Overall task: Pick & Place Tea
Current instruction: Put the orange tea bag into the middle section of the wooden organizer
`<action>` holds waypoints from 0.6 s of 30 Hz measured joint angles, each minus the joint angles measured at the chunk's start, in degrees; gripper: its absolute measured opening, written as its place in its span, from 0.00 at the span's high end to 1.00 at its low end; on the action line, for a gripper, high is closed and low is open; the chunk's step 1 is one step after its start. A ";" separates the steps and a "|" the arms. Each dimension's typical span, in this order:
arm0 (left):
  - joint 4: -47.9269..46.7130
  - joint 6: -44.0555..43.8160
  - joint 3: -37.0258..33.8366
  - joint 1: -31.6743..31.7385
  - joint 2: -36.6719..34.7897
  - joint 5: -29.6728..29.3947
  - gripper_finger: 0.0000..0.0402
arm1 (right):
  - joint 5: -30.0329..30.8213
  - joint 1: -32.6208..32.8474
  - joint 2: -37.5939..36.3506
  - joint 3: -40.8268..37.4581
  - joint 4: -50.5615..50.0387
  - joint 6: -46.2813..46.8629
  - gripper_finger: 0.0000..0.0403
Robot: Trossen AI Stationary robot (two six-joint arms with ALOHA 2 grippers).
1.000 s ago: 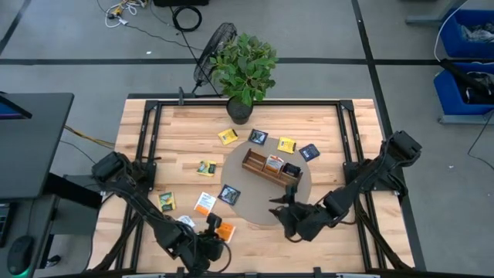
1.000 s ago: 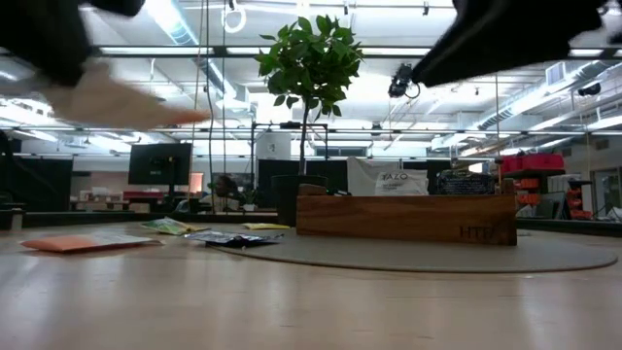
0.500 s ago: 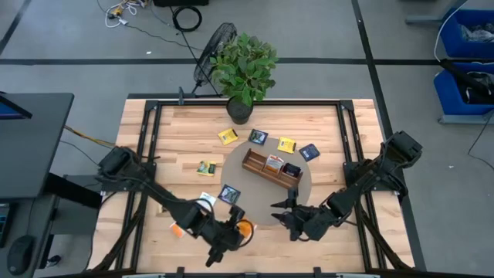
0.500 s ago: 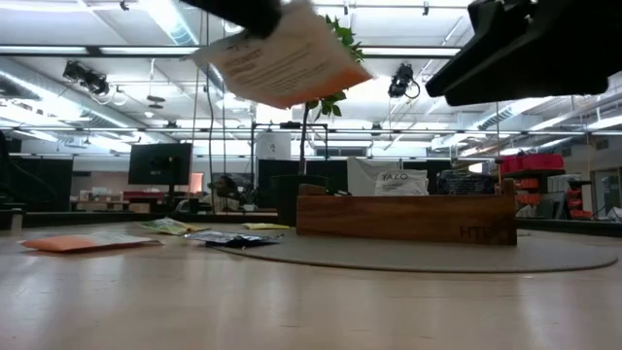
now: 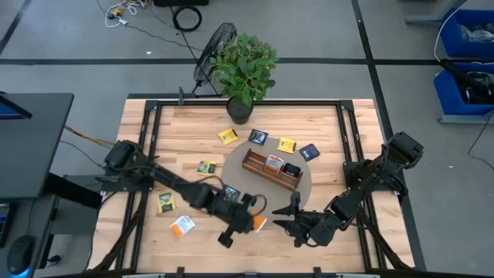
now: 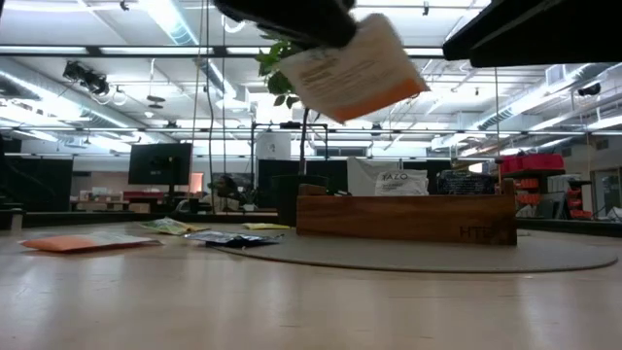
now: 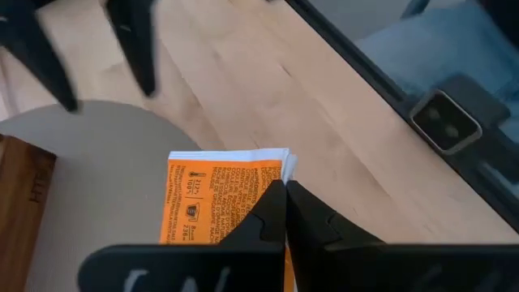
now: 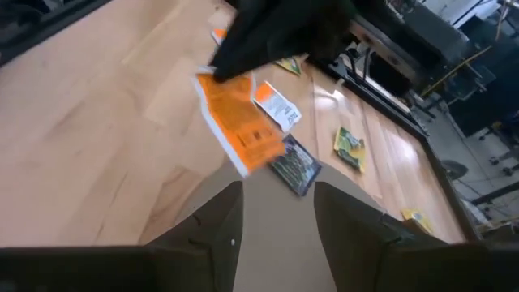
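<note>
Orange tea packet pinched at one edge between the closed fingers of the left gripper, lifted clear of the table near the front edge of the round grey mat. Seen from table height as a tilted pale-orange square hanging high above the wood, in front of the potted plant. From the right wrist, same packet slanting down out of the dark left gripper. Right gripper just beside it, over the mat's front edge, jaws apart with nothing between them, tips pointing toward the packet.

Long wooden box on the mat, some packets already standing in its compartments. Other packets flat on the table: white-and-orange one near the front left, green one beyond it, another green left of the mat, yellow, dark blue, yellow and dark blue along the mat's far side.
</note>
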 joint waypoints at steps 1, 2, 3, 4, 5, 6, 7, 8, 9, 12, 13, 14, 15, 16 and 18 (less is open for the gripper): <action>0.70 -0.01 0.00 1.02 0.00 1.67 0.99 | 0.00 -0.10 0.00 0.00 0.02 -0.79 0.60; 1.27 0.00 0.00 2.01 0.00 3.30 0.99 | -0.02 -0.20 0.00 0.00 0.00 -1.44 0.60; 1.73 -0.04 0.02 2.90 0.00 4.38 0.99 | -0.04 -0.37 0.00 0.00 0.01 -2.11 0.60; 1.91 -0.48 0.02 3.84 -0.02 5.12 0.99 | -0.09 -0.43 0.00 0.00 0.02 -2.58 0.60; 2.05 -0.77 0.02 4.80 -0.02 5.81 0.99 | -0.32 -0.43 0.00 0.00 0.02 -3.17 0.60; 2.33 -1.28 0.02 5.87 -0.02 6.82 0.99 | -0.49 -0.45 0.00 0.00 0.02 -3.54 0.60; 2.89 -2.42 0.02 6.92 -0.02 8.41 0.99 | -0.52 -0.46 0.00 0.00 0.00 -3.74 0.60; 3.69 -3.45 0.02 8.06 -0.02 10.68 0.99 | -0.52 -0.48 0.00 0.00 -0.04 -3.91 0.60; 4.43 -4.52 0.02 9.21 -0.02 13.04 0.99 | -0.52 -0.60 0.00 0.00 -0.17 -4.01 0.60; 6.49 -7.37 0.02 11.71 -0.02 17.88 0.99 | -0.60 -1.47 0.00 0.00 -0.97 -4.27 0.60; 7.25 -7.99 0.02 12.18 -0.02 18.38 0.99 | -0.56 -1.88 0.00 0.00 -1.12 -4.26 0.60; 7.94 -8.19 0.02 12.44 -0.02 18.61 0.99 | -0.54 -2.31 0.00 0.00 -1.28 -4.15 0.60; 8.26 -8.20 0.02 12.55 -0.02 18.87 0.99 | -0.54 -2.76 0.00 0.00 -1.60 -3.71 0.60; 8.44 -8.21 0.02 12.53 -0.02 19.28 0.99 | -0.55 -3.29 0.00 0.00 -1.90 -3.65 0.60; 8.65 -8.21 0.02 12.43 -0.04 19.59 0.99 | -0.61 -4.33 0.00 0.00 -2.08 -3.53 0.60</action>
